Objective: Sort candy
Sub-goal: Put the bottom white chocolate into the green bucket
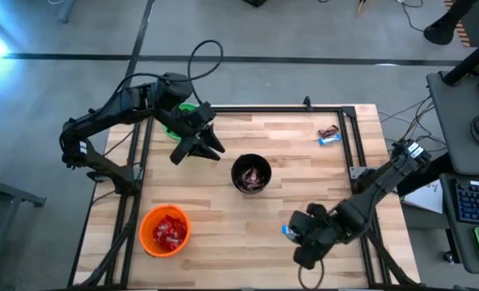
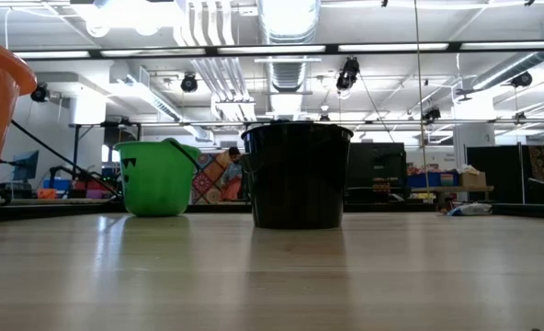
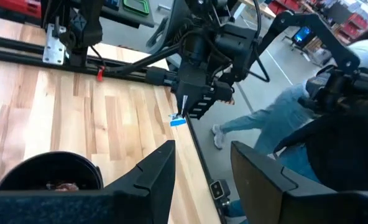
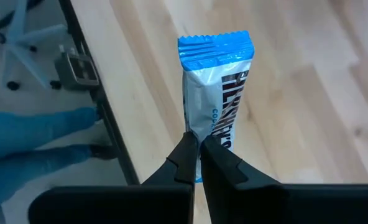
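A blue-and-white candy bar is pinched by its lower end between the closed fingers of the right end effector, above the near right part of the surface; in the high view only a sliver of blue shows at that end effector. The left end effector is held with its jaws apart and empty, just beside the green cup at the far left. Red candy is seen in the orange cup and brown candy in the black cup; two more pieces lie near the far right edge. The thin grip on the wrapper's edge could slip during the carry, so the bar might be dropped short of a cup. The grip is shown best by the right wrist view; the cups' contents only from above; a person's legs only by the wrist views.
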